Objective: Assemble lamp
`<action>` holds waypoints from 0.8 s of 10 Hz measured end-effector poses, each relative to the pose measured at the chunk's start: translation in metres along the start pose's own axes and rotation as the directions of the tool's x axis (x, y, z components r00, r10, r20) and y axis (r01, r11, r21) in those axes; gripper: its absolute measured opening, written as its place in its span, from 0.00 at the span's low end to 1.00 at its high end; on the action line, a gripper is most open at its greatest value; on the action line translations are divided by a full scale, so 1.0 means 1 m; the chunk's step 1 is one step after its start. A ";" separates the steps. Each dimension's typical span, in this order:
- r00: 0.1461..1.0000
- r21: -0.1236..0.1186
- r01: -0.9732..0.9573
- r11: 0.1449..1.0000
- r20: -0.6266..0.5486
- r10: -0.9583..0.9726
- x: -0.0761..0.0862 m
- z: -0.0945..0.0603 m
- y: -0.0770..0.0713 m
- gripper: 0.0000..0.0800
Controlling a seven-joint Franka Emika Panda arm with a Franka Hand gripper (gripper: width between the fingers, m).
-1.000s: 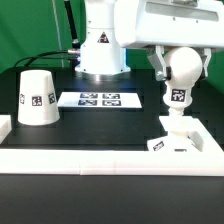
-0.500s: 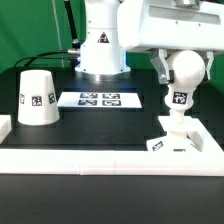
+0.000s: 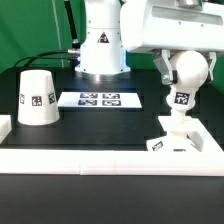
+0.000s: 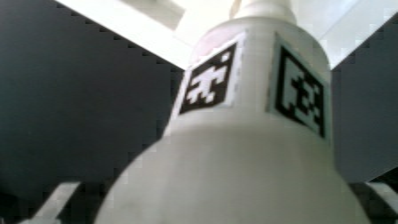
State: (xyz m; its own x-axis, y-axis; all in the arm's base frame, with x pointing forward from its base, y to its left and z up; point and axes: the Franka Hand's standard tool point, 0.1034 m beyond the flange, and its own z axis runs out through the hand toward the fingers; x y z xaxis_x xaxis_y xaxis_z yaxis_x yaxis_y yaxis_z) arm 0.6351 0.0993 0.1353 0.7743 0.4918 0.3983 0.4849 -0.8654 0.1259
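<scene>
My gripper (image 3: 184,66) is shut on the round head of the white bulb (image 3: 188,70) at the exterior view's right. It holds the bulb upright, with the tagged stem pointing down onto the raised socket of the flat square base (image 3: 196,142). In the wrist view the bulb (image 4: 240,140) fills the picture between my fingertips (image 4: 54,203), and its two square tags show on the stem. The base shows beyond it as a white corner (image 4: 151,22). The tapered shade (image 3: 37,98) stands mouth down on the black table at the exterior view's left, well apart from the gripper.
The marker board (image 3: 100,99) lies flat in the middle, in front of the arm's white pedestal (image 3: 100,50). A low white wall (image 3: 90,160) runs along the front, with a short white block (image 3: 5,128) at its left end.
The bulb and gripper have shifted slightly toward the exterior view's right and a touch lower. The shade and base have not moved.
</scene>
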 end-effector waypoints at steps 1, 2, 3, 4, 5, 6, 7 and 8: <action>1.000 -0.001 -0.003 1.000 -0.002 0.003 0.003 -0.002 0.002 0.72; 1.000 -0.004 -0.001 1.000 -0.008 0.001 0.003 -0.002 0.002 0.72; 0.999 -0.018 -0.001 1.000 -0.032 0.000 0.003 -0.001 0.006 0.72; 0.999 -0.028 -0.005 1.000 -0.045 0.004 0.001 0.001 0.008 0.72; 0.999 -0.032 -0.005 0.999 -0.053 0.003 0.001 0.001 0.009 0.72; 0.997 -0.043 -0.008 0.999 -0.071 0.005 0.000 0.001 0.012 0.72; 0.997 -0.041 -0.006 0.999 -0.071 0.003 0.001 0.001 0.010 0.72; 0.997 -0.041 -0.009 0.999 -0.076 0.006 0.002 0.000 0.008 0.72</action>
State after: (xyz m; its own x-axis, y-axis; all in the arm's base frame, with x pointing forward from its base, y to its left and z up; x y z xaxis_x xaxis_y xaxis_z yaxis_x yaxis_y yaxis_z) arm 0.6408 0.0932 0.1368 0.7437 0.4783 0.4670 0.4609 -0.8729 0.1600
